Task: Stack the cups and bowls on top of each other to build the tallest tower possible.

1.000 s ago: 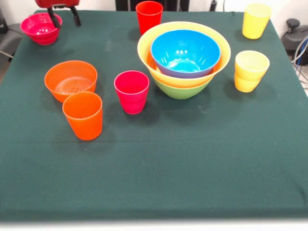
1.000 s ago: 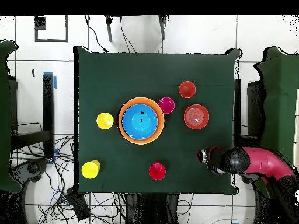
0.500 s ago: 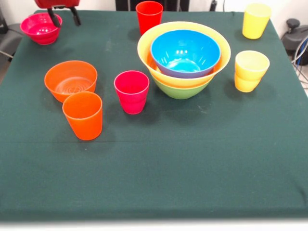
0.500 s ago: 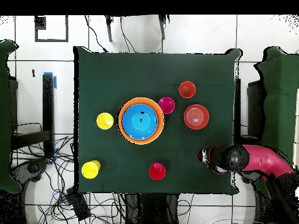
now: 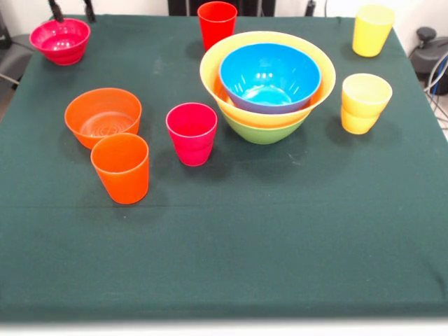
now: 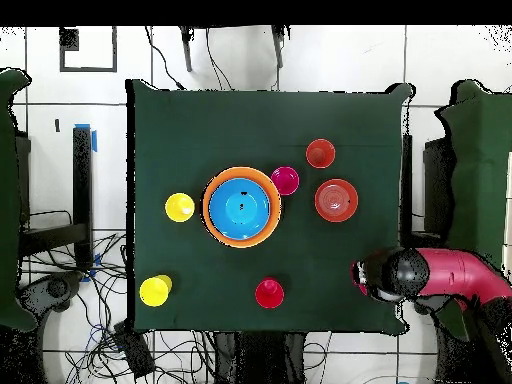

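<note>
The tower [image 5: 267, 77] stands at centre right: a green bowl as base, the large yellow bowl in it, the blue bowl on top; it also shows in the overhead view [image 6: 240, 207]. Standing alone are the orange bowl [image 5: 103, 115], the orange cup [image 5: 121, 166], the magenta cup [image 5: 192, 131], the red cup [image 5: 216, 22], two yellow cups [image 5: 364, 102] [image 5: 372, 29] and the magenta bowl [image 5: 59, 40]. My gripper [image 5: 71, 8] shows only two spread fingertips at the top edge, above and behind the magenta bowl, open and empty. In the overhead view the gripper [image 6: 372, 276] covers most of that bowl.
The table [image 5: 231, 238] has a dark green cloth. The red arm [image 6: 450, 277] reaches in over the table's edge in the overhead view. Cables and equipment lie on the floor around the table.
The gripper has risen and moved back and to the left, so only its fingertips show in the front view. The cups and bowls have not moved.
</note>
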You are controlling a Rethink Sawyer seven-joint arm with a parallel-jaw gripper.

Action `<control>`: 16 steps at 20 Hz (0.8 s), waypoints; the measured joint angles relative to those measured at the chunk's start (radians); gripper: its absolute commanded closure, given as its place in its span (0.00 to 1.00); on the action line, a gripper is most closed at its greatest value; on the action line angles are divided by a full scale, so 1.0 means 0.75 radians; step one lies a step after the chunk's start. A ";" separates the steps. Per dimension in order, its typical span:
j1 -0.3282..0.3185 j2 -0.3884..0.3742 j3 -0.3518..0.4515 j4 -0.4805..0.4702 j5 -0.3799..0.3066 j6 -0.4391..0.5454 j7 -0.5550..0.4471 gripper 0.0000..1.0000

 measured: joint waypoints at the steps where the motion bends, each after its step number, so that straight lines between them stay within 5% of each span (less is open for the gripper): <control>1: 0.031 -0.034 -0.029 -0.003 -0.023 0.012 0.000 0.00; 16: 0.200 -0.134 -0.251 -0.065 -0.063 0.036 0.000 0.00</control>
